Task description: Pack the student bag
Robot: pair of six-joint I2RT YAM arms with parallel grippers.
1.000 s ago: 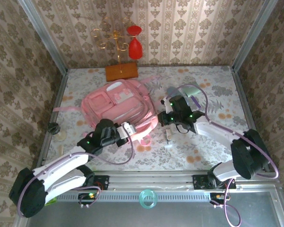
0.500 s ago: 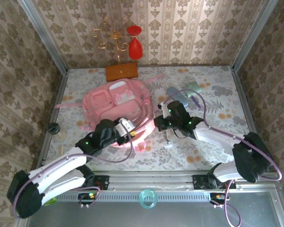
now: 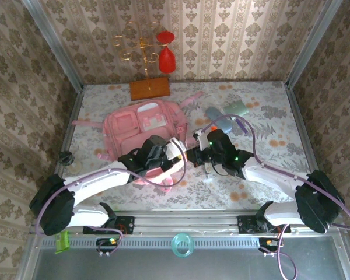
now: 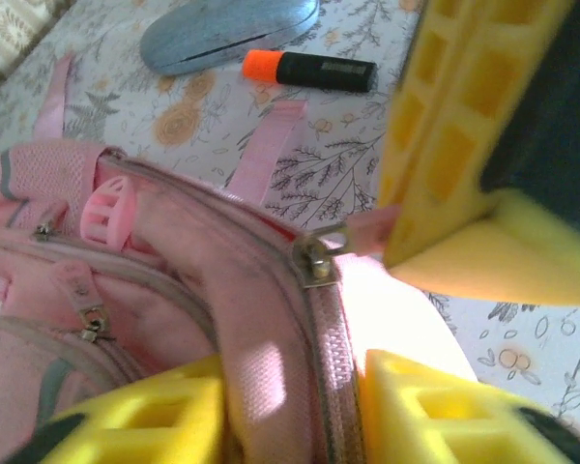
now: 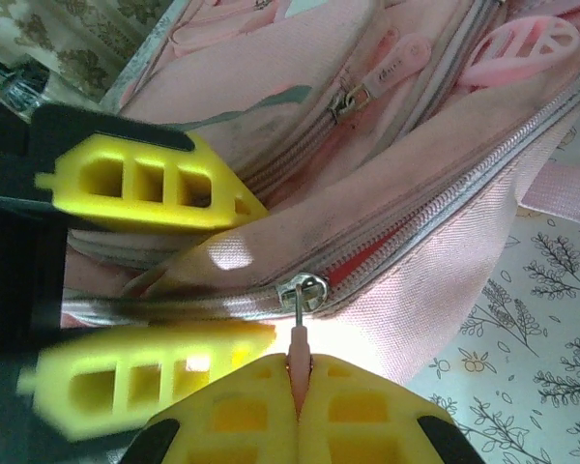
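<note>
Right wrist view: my right gripper (image 5: 298,387) had its fingers pressed together, pinching the pink zipper pull (image 5: 298,338) of the student bag (image 5: 445,145). My left gripper (image 5: 261,275) was closing on a fold of the bag beside that zipper, one finger on each side. The bag lay on the floral table (image 3: 268,175), left of centre.

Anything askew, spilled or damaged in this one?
Nothing stands out. The bag lies flat, intact; right gripper pinches its zip pull, left gripper is closing on the fabric beside it. Highlighter and case lie loose nearby.
</note>
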